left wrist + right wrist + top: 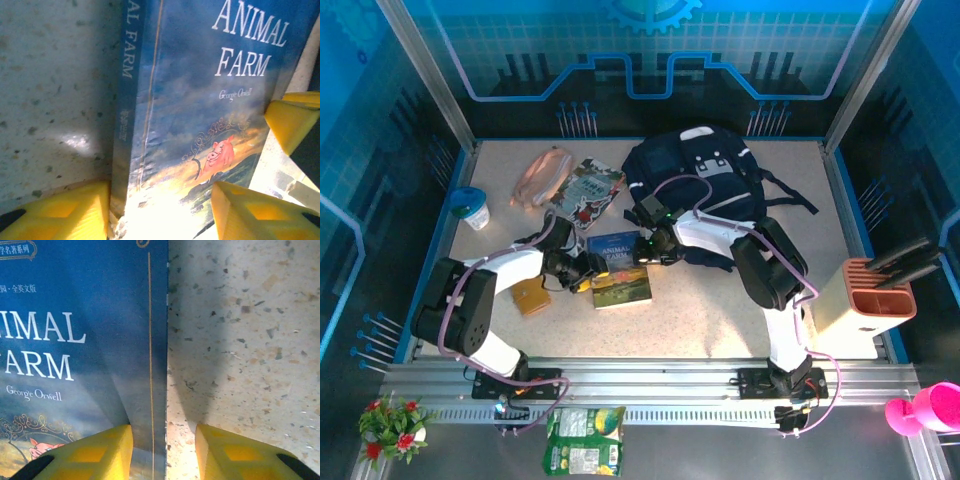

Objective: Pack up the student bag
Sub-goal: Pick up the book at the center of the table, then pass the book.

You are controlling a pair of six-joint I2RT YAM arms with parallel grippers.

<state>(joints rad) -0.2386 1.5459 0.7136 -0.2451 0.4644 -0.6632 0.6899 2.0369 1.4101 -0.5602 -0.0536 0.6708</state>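
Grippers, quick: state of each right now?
Left gripper: open, fingers astride the Animal Farm book's spine edge, nothing held.
Right gripper: open, fingers astride the same book's other long edge, nothing held.

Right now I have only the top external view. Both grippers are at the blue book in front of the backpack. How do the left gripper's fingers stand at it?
Observer: The left wrist view shows the left gripper straddling the spine of the Animal Farm book, with one finger on the table side and the other over the cover.
Operator: And the right gripper?
Observer: In its wrist view, the right gripper straddles the edge opposite the spine, one finger over the cover, one over bare table.
Operator: Are the jaws pinching the book?
Observer: No. Both pairs stand apart, with only the book's edge between them.
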